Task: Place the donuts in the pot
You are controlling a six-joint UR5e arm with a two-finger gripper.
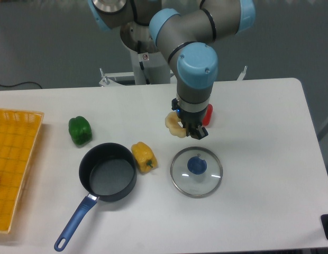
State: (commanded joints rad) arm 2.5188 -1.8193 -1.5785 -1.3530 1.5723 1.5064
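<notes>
The pale cream donut sits at the gripper, which is closed on it and holds it above the table, just behind the glass lid. The pot, dark with a grey inside and a long blue handle, stands on the table to the lower left of the gripper; it holds nothing. The gripper's fingers partly hide the donut's right side.
A glass lid with a blue knob lies just below the gripper. A yellow bell pepper touches the pot's right rim. A green pepper sits left. A red object is behind the gripper. An orange basket is at the left edge.
</notes>
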